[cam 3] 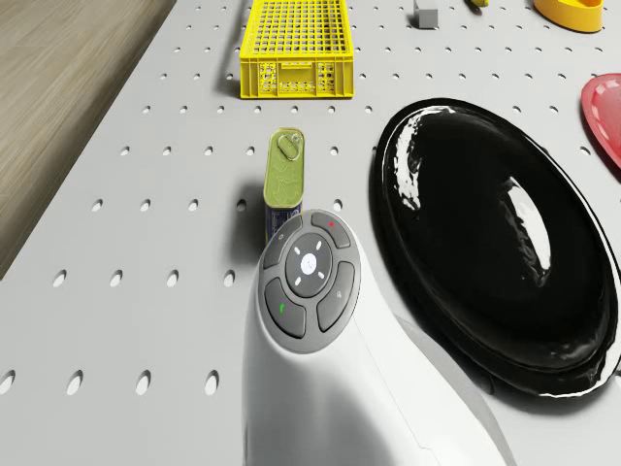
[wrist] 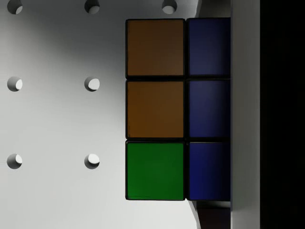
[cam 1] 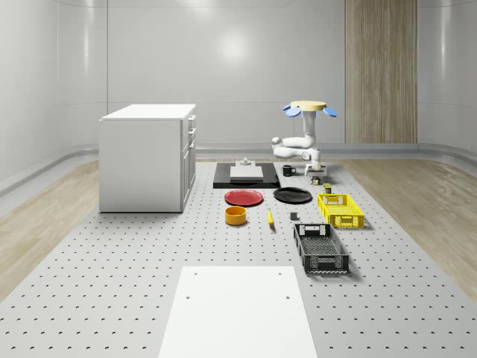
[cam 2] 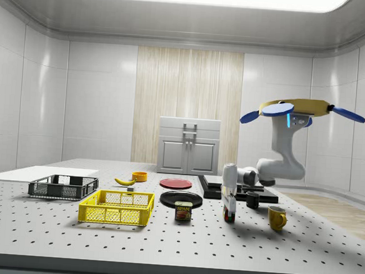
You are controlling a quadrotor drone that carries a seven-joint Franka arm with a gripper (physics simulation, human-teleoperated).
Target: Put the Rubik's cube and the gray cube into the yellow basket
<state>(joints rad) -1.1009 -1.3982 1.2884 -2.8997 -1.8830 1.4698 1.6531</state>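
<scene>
Presently I judge my hand [cam 2: 229, 210] clenched, apparently, on the Rubik's cube [wrist: 178, 109] at the desk [cam 1: 134, 253], so I should lift squarely before crossing to the yellow basket [cam 1: 340, 209].

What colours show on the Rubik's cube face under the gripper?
Orange, green and dark blue squares on the Rubik's cube, clearest in the wrist view.

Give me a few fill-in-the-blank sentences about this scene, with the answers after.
1. The drone hovers over the table, its hand lowered at the ____ cube.
2. The basket nearest the can is ____.
3. The plate beside the can is ____.
4. In the wrist view, the cube shows two orange squares, three blue and one ____.
Answers: Rubik's; yellow; black; green.
</scene>
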